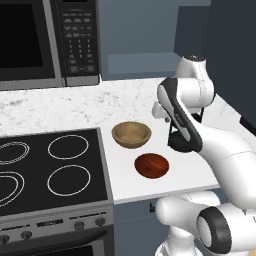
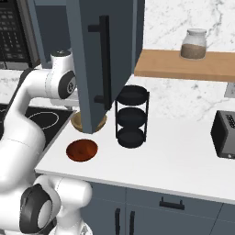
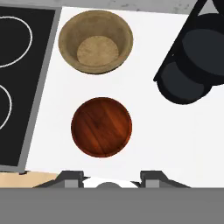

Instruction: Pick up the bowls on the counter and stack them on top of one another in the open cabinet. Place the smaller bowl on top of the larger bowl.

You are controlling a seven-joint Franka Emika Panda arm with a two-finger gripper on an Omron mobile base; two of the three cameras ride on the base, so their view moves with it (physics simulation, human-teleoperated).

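Two bowls sit on the white counter (image 1: pixel 125 102) just right of the stovetop. The larger light tan bowl (image 1: pixel 131 134) (image 3: pixel 96 41) lies farther back. The smaller dark red-brown bowl (image 1: pixel 151 165) (image 3: pixel 101 127) sits nearer the front edge, a short gap from the tan one. In the right base view the red bowl (image 2: pixel 81 150) is in plain sight, while the tan bowl (image 2: pixel 78 121) is half hidden by the cabinet door. My gripper (image 3: pixel 111 179) hovers above the counter looking straight down, open with nothing between its fingers. The red bowl lies just ahead of them. The open cabinet (image 1: pixel 140 30) is on the wall above.
The black stovetop (image 1: pixel 50 165) borders the bowls on the left, under the microwave (image 1: pixel 47 40). The swung-out cabinet door (image 2: pixel 92 59) hangs to the right of the tan bowl. A black three-tier rack (image 2: pixel 131 117) (image 3: pixel 192 57) stands right of the bowls. A toaster (image 2: pixel 225 135) sits far right.
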